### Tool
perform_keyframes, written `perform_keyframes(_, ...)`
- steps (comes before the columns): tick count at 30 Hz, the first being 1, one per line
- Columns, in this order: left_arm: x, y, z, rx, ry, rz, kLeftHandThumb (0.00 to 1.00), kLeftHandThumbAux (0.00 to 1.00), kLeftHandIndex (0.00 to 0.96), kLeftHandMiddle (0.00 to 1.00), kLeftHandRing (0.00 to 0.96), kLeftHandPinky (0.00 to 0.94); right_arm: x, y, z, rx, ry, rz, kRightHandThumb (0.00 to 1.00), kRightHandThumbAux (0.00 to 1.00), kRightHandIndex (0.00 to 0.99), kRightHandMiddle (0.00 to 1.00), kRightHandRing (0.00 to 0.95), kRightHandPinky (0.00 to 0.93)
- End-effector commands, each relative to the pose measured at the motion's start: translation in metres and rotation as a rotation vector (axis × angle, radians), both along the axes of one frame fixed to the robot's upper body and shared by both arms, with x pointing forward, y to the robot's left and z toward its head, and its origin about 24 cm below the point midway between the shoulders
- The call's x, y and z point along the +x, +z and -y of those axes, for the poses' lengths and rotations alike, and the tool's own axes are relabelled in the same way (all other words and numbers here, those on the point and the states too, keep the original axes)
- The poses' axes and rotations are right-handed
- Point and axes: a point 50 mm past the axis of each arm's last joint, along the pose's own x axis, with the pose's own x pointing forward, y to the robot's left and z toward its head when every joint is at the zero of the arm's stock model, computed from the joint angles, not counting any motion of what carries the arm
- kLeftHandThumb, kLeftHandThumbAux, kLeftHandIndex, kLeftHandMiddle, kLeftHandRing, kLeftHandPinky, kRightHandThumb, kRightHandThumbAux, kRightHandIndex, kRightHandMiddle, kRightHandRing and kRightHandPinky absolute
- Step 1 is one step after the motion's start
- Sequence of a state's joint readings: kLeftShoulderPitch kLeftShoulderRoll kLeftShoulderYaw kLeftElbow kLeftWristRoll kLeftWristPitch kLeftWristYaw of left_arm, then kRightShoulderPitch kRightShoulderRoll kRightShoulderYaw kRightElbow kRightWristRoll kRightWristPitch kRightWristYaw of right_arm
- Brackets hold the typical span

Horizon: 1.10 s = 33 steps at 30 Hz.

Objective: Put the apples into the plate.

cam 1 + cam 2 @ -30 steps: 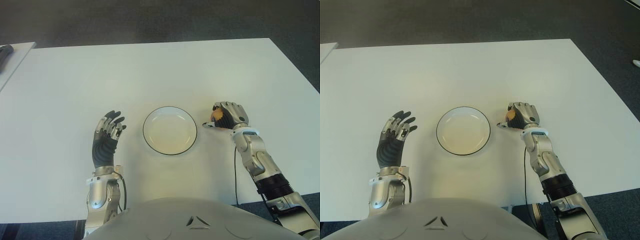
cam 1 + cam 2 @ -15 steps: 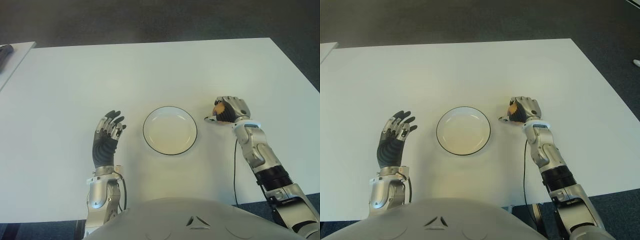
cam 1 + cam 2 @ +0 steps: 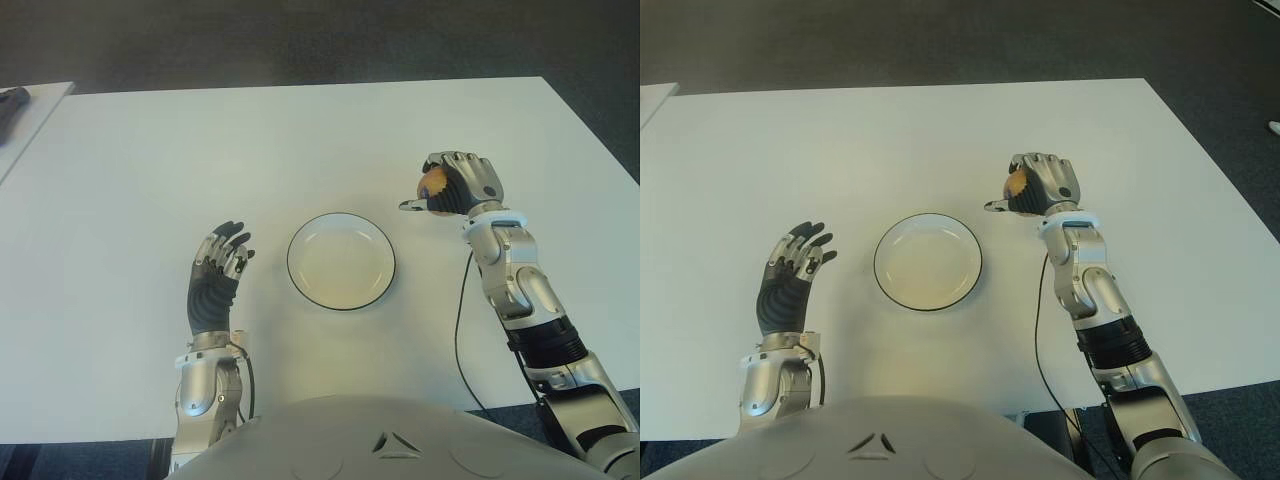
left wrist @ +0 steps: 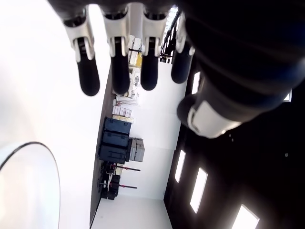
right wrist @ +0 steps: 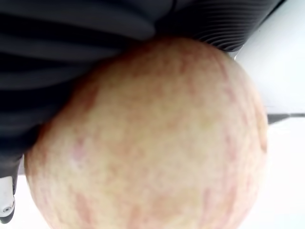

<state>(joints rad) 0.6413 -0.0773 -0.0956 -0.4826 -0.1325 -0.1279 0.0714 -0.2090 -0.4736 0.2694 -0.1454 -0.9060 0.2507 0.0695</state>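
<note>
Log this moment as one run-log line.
right hand: shut on apple, right of plate | plate: nothing in it | left hand: open, idle, left of plate | apple not yet over plate

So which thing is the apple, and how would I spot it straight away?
Start at the white table and find the round white plate with a dark rim at its middle. To the plate's right, the robot's right hand is curled around a small ball. That is the apple: yellowish with red streaks, the only coloured thing there.
</note>
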Motion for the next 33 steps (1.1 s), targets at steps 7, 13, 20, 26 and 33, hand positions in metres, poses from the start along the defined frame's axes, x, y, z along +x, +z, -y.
perform_keyframes(7,0.002,0.0,0.004,0.018,0.01,-0.006,0.295,0.687,0.22,0.204,0.236,0.291,-0.009,-0.005,-0.043,0.056,0.117,-0.002,0.952,0.658,0.388,0.5,0.52,0.813)
perform_keyframes(13,0.001,0.001,0.006,0.008,0.006,-0.006,0.298,0.679,0.22,0.207,0.241,0.297,-0.011,-0.008,-0.058,0.071,0.167,-0.016,0.951,0.658,0.389,0.5,0.52,0.803)
perform_keyframes(20,0.002,0.002,0.006,0.006,0.007,-0.001,0.318,0.679,0.232,0.217,0.25,0.312,-0.016,-0.013,-0.076,0.076,0.224,-0.056,0.952,0.658,0.392,0.498,0.513,0.776)
perform_keyframes(26,0.002,0.002,0.007,0.014,-0.002,0.001,0.324,0.679,0.222,0.219,0.256,0.312,-0.022,-0.018,-0.085,0.078,0.265,-0.085,0.952,0.657,0.396,0.495,0.507,0.759)
perform_keyframes(33,0.003,0.002,0.007,0.01,-0.005,0.011,0.306,0.676,0.213,0.212,0.252,0.312,-0.034,-0.029,-0.103,0.082,0.36,-0.166,0.952,0.658,0.397,0.492,0.507,0.762)
